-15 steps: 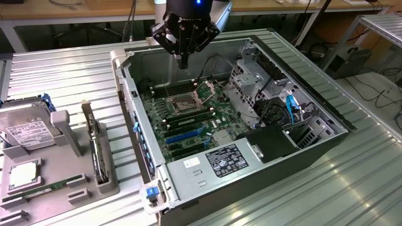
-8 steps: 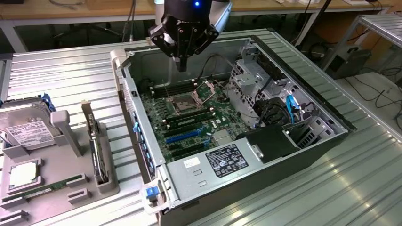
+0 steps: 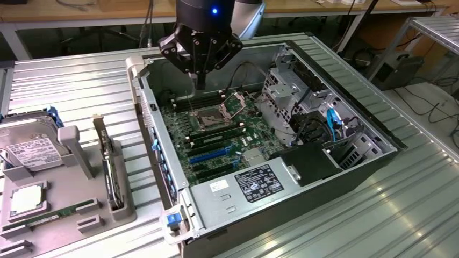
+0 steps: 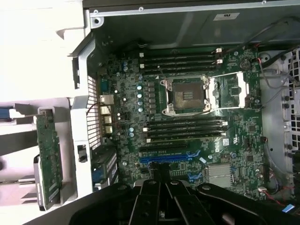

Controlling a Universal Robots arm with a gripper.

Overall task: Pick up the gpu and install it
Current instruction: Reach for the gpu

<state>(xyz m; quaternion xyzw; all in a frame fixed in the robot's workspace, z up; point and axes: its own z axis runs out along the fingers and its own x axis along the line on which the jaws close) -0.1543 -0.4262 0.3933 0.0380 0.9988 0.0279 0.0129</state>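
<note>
- Arm (image 3: pixel 215 13): cut off by the exterior view's top edge, just above the gripper (image 3: pixel 201 81), over the far end of the case (image 3: pixel 145 102).
- Motherboard (image 4: pixel 187 122), inside the case — its near strip and part of the blue slot (image 4: pixel 164 159) are hidden behind the gripper's black body.
- Tray (image 3: pixel 126 212), beside the case: cut by the exterior view's left and bottom edges.
- gpu (image 3: pixel 109 166), on edge in the tray — lower edge sunk in its slot.
- Hard drive label (image 3: pixel 32 153), power supply label (image 3: pixel 259 183): print too small to read.
</note>
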